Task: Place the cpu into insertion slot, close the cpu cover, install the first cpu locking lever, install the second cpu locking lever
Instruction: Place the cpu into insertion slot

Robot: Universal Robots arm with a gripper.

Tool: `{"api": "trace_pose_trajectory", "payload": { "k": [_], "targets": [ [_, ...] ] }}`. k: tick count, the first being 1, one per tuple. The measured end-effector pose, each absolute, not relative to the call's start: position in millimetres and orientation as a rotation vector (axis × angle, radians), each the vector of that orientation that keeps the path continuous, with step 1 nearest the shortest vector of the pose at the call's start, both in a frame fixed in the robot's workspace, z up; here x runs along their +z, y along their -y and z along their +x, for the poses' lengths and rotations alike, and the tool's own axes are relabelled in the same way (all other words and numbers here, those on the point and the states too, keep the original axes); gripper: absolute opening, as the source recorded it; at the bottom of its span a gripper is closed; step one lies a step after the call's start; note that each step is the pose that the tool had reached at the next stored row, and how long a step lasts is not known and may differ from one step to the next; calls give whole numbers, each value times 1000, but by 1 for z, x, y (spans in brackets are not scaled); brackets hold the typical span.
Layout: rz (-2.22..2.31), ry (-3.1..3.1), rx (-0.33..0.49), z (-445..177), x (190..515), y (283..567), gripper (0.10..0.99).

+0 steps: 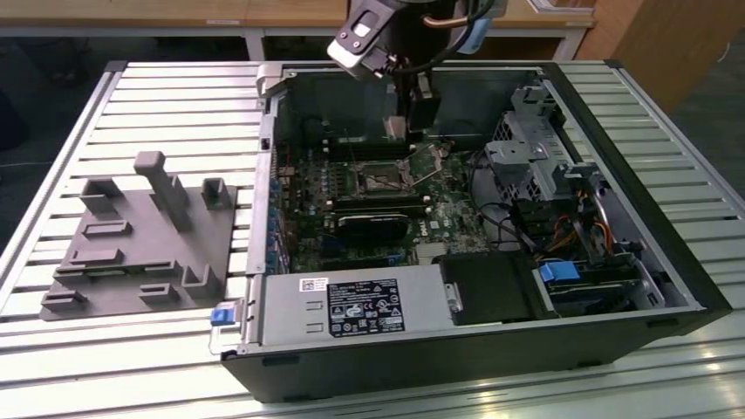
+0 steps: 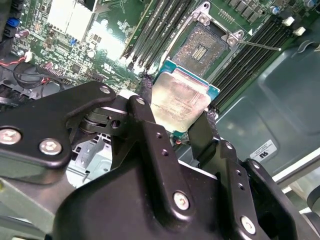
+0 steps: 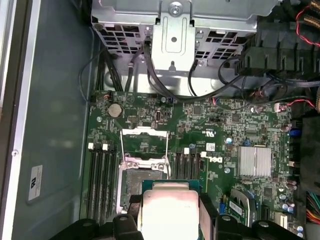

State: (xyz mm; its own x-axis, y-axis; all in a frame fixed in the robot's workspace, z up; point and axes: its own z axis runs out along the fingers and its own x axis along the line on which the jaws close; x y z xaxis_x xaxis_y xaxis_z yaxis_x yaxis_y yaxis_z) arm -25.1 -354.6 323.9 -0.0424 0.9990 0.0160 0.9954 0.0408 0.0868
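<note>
Gripping the cpu (image 2: 185,95) by two opposite edges, my end effector (image 2: 179,106) hangs inside the open computer case (image 1: 466,358), at the upper middle of the exterior view. Both black fingers (image 2: 209,125) press on the chip, whose pale metal top faces the wrist cameras. I see it held above the green board, apart from the insertion slot (image 3: 136,182), which lies near it in both wrist views with its contacts exposed. The cpu cover (image 3: 144,131) stands swung open past the slot's edge. A thin lever (image 2: 260,46) juts from one slot corner. The case rests on the slatted counter (image 1: 163,96), with a grey fixture (image 1: 140,244) at the exterior view's left.
</note>
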Motion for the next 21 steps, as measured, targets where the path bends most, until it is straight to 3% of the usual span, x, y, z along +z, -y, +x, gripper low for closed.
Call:
{"api": "trace_pose_trajectory", "payload": {
  "k": [21],
  "targets": [
    [2099, -2265, 109, -26, 301, 352, 537]
  ]
}}
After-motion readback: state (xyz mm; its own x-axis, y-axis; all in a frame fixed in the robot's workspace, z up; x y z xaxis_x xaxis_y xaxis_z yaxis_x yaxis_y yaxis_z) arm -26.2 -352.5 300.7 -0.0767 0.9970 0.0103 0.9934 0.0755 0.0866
